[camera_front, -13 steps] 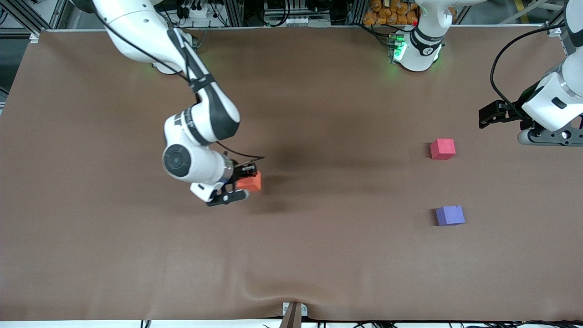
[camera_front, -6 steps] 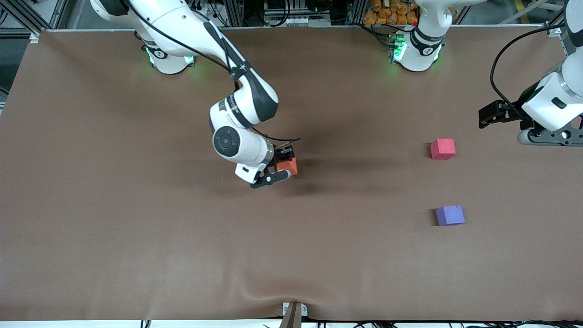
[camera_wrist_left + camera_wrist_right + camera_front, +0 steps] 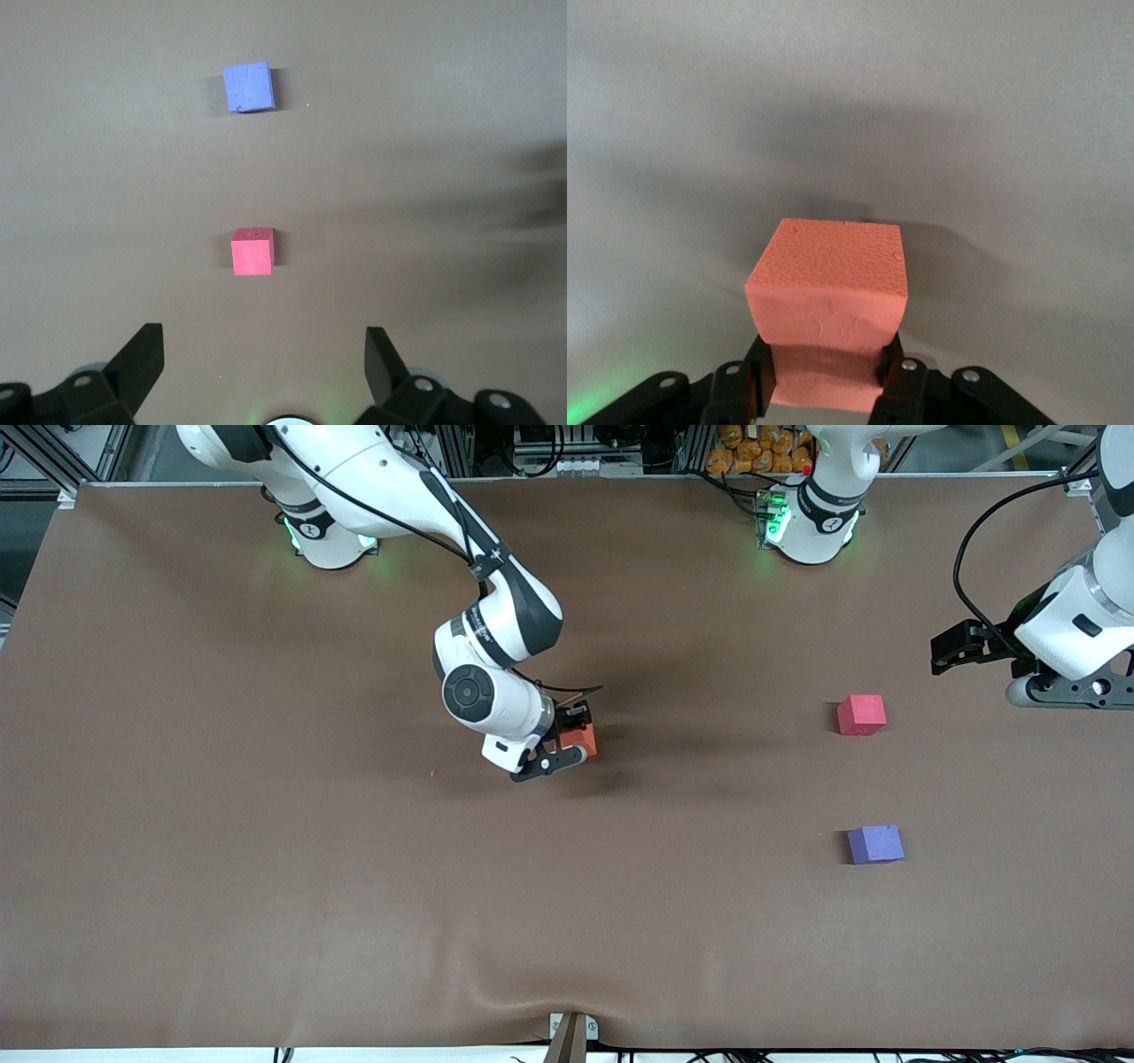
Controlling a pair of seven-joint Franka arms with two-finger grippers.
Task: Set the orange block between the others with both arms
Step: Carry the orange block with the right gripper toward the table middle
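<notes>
Three cubes: one orange block (image 3: 581,739), two others (image 3: 861,715) (image 3: 875,844)

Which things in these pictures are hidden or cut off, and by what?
- Front view: most of the orange block is hidden by the right gripper shut on it.
- Right wrist view: whether that block touches the table cannot be told.
- Front view: the left gripper shows edge-on, part of its arm cut by the picture's edge.
- Right wrist view: red cube and purple cube are out of frame.
</notes>
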